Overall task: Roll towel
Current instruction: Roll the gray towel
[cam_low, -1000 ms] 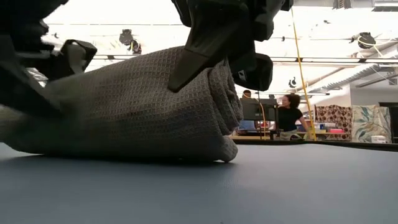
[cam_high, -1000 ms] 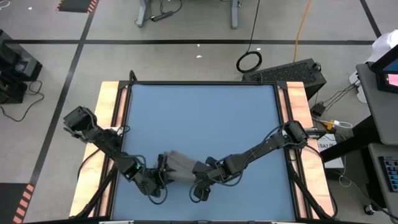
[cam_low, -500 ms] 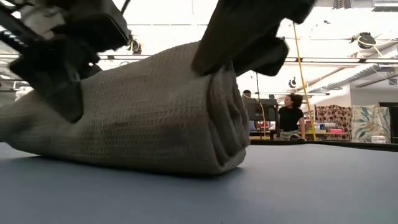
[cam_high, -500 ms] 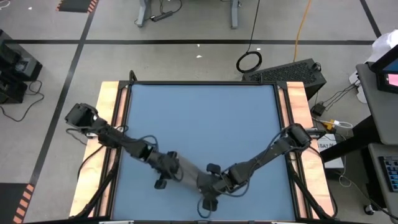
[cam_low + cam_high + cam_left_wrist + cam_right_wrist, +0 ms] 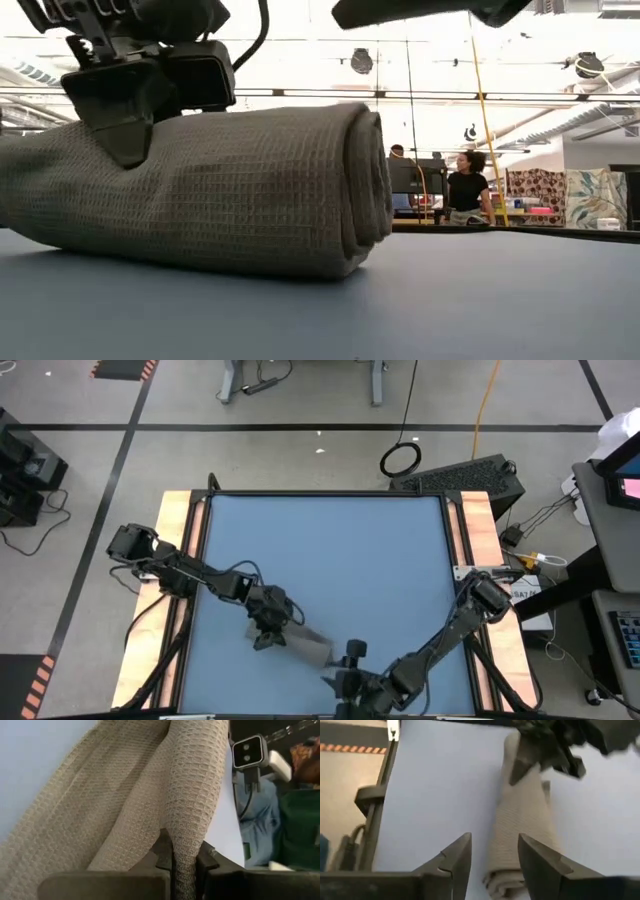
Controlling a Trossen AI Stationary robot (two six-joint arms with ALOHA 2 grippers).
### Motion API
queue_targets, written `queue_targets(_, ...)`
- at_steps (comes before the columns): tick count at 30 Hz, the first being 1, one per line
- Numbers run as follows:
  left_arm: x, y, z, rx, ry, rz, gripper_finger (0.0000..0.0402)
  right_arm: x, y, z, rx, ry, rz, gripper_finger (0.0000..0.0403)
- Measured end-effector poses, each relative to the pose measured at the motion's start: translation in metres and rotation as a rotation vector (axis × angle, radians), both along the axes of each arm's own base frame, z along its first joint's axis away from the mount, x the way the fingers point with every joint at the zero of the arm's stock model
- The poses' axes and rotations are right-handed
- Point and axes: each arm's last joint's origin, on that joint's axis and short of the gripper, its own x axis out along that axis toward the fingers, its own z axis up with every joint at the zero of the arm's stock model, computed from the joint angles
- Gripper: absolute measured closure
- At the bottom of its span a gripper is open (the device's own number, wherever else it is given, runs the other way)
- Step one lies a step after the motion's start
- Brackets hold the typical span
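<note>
The grey towel (image 5: 302,641) lies as a roll on the blue table (image 5: 330,550), near its near edge, resting on its long side. The spiral end (image 5: 368,180) faces the table's right in the low view. My left gripper (image 5: 269,630) is shut on the roll's left end. My right gripper (image 5: 347,672) stands open just off the roll's right end, toward the near edge. In the low view it sits above the roll (image 5: 420,10). In the right wrist view the roll (image 5: 520,825) lies ahead of its spread fingers (image 5: 495,855). My left gripper pinches a raised fold of the towel's outer layer (image 5: 183,842) between its two fingers (image 5: 164,856), near the roll's left end. The fingers slant down onto it from the table's far side. The roll lies on the table, and the fold stands up as a ridge.
Wooden strips (image 5: 178,560) run along the table's left and right edges. Bare blue table spreads toward the far edge. In the low view a person (image 5: 466,188) stands in the room beyond the table.
My left gripper has rolled at the wrist and taken hold of the roll's left end. My right gripper has let go of the roll's right end and drawn back toward the near edge. The roll has turned slightly.
</note>
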Motion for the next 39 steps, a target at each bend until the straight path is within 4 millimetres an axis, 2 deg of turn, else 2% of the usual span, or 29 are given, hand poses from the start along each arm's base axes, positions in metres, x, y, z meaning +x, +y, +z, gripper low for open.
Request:
queue_targets(5,0.002,0.009,0.0,-0.035,0.028,0.042,0.0381,0.003,0.011,-0.011,-0.113,-0.086,-0.016,0.024)
queue_targets(9,0.004,0.012,-0.006,-0.029,0.056,0.052,0.0381,0.019,-0.005,-0.03,-0.186,-0.098,-0.125,0.0246)
queue_targets(12,0.004,0.013,-0.016,-0.018,0.104,0.054,0.0381,0.035,-0.018,-0.037,-0.213,-0.102,-0.148,0.0271)
queue_targets(18,0.005,0.013,-0.031,-0.035,0.166,0.039,0.0381,0.063,-0.04,-0.058,-0.113,-0.067,-0.096,0.0356)
queue_targets(21,0.005,0.013,-0.032,-0.039,0.168,0.036,0.0381,0.068,-0.046,-0.063,-0.098,-0.068,-0.111,0.0393)
queue_targets(24,0.006,0.016,-0.03,-0.046,0.157,0.039,0.0376,0.066,-0.05,-0.071,-0.081,-0.031,-0.149,0.0395)
queue_targets(30,0.007,0.025,-0.023,-0.006,0.085,0.031,0.0314,0.058,-0.065,-0.089,0.004,0.0,-0.256,0.0398)
queue_targets(35,0.01,0.031,-0.02,0.003,0.047,0.051,0.0246,0.046,-0.068,-0.103,0.06,-0.006,-0.315,0.04)
queue_targets(39,0.011,0.04,-0.013,0.004,0.01,0.072,0.0193,0.041,-0.067,-0.106,0.073,-0.007,-0.322,0.0401)
